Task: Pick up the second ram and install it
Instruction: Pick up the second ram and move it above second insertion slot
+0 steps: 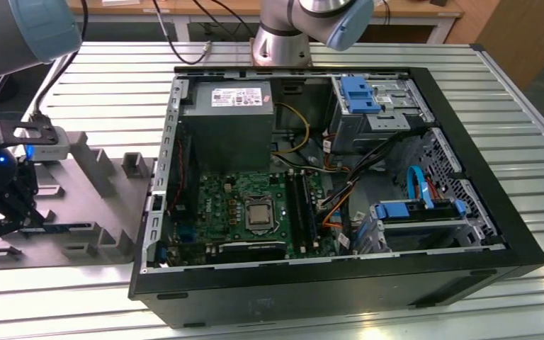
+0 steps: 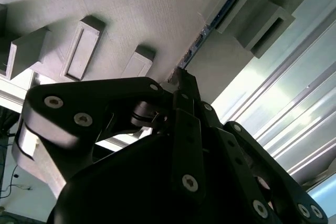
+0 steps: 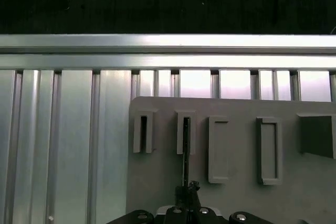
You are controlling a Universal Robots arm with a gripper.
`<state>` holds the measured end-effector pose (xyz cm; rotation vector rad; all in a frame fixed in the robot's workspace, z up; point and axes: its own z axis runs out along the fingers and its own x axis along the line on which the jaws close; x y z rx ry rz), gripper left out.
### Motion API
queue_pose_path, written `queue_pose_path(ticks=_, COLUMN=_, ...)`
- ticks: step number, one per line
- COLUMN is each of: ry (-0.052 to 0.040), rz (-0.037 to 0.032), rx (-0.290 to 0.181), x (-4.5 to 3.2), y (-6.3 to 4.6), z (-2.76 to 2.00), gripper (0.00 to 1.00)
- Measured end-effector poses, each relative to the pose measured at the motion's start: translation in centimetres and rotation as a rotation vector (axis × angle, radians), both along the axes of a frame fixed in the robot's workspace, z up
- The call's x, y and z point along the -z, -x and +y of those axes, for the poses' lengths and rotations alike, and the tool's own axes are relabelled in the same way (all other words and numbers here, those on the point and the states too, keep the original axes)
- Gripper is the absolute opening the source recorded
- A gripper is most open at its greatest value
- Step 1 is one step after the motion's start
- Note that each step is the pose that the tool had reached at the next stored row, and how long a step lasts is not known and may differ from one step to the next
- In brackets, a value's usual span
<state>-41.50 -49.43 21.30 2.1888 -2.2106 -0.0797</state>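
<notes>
Grey fixture plate (image 1: pixel 93 177) is my reference for this entry. On it the second ram (image 3: pixel 185 145) stands on edge in a narrow upright holder (image 3: pixel 180 132). I take that holder to be there to present the stick's long top edge to a straight-down approach. My gripper (image 3: pixel 186 188) sits directly over that holder, at the plate's end farthest from the computer case (image 1: pixel 499 234). In both wrist views its jaws are drawn in narrow onto the stick's near end. I log it as pinching the ram, with the stick seated in its holder, not lifted. The neighbouring holder (image 3: pixel 143 132) on the plate shows a dark bare slot, and the wider frames (image 3: pixel 268 150) hold nothing I can see. The case lies open just beside the plate. It holds the green motherboard (image 1: pixel 224 205), its black memory slots (image 1: pixel 300 205) and a power supply (image 1: pixel 224 117). I cannot tell whether any slot is filled.
</notes>
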Motion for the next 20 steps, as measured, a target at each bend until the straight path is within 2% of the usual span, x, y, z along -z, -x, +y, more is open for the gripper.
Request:
queue_pose_path(ticks=11, ry=0.0008, rz=-0.0001, rx=-0.001, x=0.01, y=0.00, z=0.00, gripper=0.11)
queue_pose_path(ticks=12, ry=0.0009, rz=-0.0001, rx=-0.001, x=0.01, y=0.00, z=0.00, gripper=0.17)
queue_pose_path(ticks=13, ry=0.0009, rz=-0.0001, rx=-0.001, x=0.01, y=0.00, z=0.00, gripper=0.17)
queue_pose_path(ticks=15, ry=0.0011, rz=-0.0001, rx=-0.001, x=0.01, y=0.00, z=0.00, gripper=0.29)
queue_pose_path(ticks=16, ry=0.0012, rz=-0.0001, rx=-0.001, x=0.01, y=0.00, z=0.00, gripper=0.29)
queue_pose_path(ticks=17, ry=0.0013, rz=0.0000, rx=-0.001, x=0.01, y=0.00, z=0.00, gripper=0.36)
queue_pose_path(ticks=20, ry=0.0022, rz=0.0000, rx=-0.003, x=0.05, y=0.00, z=0.01, gripper=0.36)
